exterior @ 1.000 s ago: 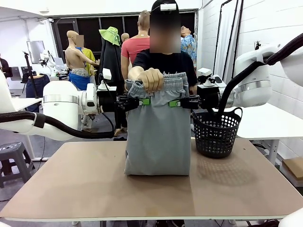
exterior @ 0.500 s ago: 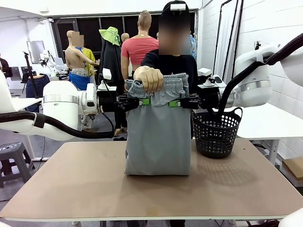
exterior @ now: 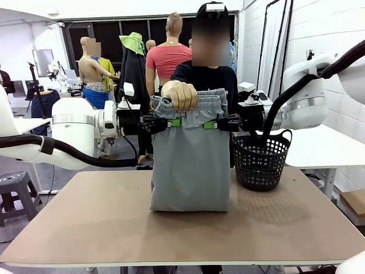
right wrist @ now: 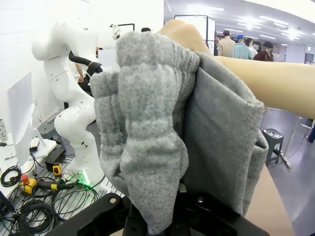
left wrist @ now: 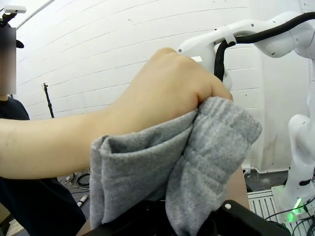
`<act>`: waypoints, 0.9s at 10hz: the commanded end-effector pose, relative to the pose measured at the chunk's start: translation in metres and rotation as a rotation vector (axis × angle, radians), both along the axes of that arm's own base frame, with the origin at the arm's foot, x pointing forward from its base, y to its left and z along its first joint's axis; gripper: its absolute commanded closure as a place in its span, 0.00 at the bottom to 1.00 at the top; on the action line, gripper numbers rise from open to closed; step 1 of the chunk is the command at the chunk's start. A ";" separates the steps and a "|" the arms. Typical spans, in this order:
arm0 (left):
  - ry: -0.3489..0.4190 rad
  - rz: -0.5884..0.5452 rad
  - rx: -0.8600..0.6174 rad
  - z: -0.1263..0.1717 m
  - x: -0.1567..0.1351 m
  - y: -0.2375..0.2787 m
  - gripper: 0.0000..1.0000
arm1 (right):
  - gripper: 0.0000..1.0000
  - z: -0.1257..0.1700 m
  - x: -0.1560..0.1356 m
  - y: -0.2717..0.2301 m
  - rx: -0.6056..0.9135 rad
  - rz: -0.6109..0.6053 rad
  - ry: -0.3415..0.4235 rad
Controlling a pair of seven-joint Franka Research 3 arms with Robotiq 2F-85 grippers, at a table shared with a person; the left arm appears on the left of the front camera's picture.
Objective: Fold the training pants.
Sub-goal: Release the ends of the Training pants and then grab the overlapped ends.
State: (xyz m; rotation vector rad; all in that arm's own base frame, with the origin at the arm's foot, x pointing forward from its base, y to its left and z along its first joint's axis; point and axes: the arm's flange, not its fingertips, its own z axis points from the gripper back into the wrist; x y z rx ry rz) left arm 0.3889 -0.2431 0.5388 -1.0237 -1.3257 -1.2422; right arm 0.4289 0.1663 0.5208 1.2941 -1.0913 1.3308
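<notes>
Front view: the training pants [exterior: 190,165] hang from the person's hand [exterior: 181,95] by the waistband. Their lower fold rests on the table [exterior: 85,217] around its middle. The left gripper [exterior: 173,123] and right gripper [exterior: 211,124] each pinch a side just under the waistband.

Left wrist view: cloth bunches down between the fingers.

Right wrist view: likewise.

For a clean fold, both grips should stay level and taut.

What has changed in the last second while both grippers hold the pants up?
Only the person moved, shifting slightly toward the robot's right. The person's hand still grips the waistband. The left gripper and right gripper stay clamped on the training pants, whose lower edge still rests on the table.
</notes>
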 end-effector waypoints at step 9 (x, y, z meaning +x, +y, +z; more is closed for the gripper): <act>0.038 -0.004 -0.034 -0.009 -0.003 0.005 0.00 | 0.04 0.005 -0.004 -0.002 -0.020 -0.011 0.052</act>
